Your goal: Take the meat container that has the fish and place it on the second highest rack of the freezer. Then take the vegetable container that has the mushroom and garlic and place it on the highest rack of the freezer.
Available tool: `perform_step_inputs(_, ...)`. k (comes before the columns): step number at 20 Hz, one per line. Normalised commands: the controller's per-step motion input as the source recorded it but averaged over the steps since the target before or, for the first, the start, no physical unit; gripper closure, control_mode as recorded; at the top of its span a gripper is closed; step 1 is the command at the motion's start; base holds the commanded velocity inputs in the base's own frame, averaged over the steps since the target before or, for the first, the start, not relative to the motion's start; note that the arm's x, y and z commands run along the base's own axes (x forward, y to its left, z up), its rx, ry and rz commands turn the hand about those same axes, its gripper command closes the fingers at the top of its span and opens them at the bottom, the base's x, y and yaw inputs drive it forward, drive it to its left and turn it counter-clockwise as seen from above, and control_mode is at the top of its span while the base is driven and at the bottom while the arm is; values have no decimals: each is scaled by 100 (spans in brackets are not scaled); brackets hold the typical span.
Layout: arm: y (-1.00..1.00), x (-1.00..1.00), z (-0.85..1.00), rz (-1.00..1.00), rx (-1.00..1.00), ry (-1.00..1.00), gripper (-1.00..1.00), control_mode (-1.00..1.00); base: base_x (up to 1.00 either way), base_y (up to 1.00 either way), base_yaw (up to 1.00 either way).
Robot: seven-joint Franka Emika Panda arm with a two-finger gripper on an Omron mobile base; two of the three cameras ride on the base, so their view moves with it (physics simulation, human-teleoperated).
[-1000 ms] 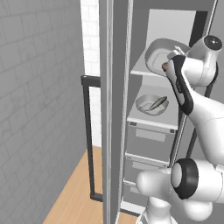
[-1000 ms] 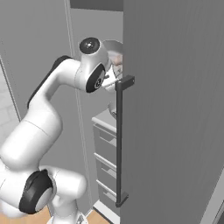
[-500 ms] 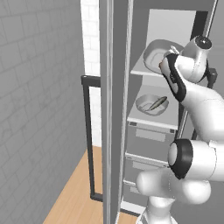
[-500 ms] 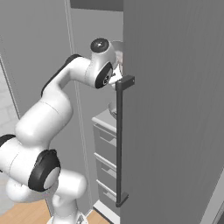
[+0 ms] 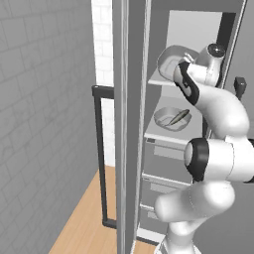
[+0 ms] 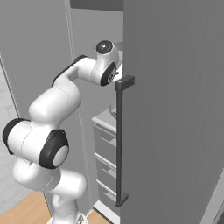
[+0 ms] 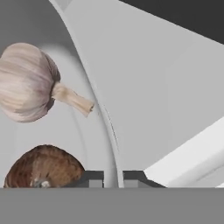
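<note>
In the left base view, the freezer [image 5: 198, 149] is seen with its door swung aside. The meat container with the fish [image 5: 178, 117] is set on the second highest rack [image 5: 163, 135], above the drawers. The vegetable container [image 5: 168, 62] is held over the highest rack [image 5: 161, 79] at the arm's end.

In the right base view, the arm is reached in behind the freezer door and its dark bar handle [image 6: 119, 144].

In the hand view, the gripper [image 7: 113, 177] is clenched on the thin rim of the vegetable container, with the garlic [image 7: 28, 83] and the mushroom [image 7: 43, 168] lying loose inside. The container is judged light and stiff but smooth; its contents could roll if it is tilted, so the rim is best kept level.
</note>
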Motion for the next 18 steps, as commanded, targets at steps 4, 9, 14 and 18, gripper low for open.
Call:
perform_step_inputs(4,-10,65,-12,0,0,0,100,-100,0,0,0)
perform_step_inputs(9,-7,60,-22,0,0,0,-100,-100,0,0,0)
perform_step_inputs(14,0,53,-15,0,-4,0,-100,-100,0,0,0)
perform_step_inputs(18,4,11,-1,0,-6,-15,-100,-100,0,0,0)
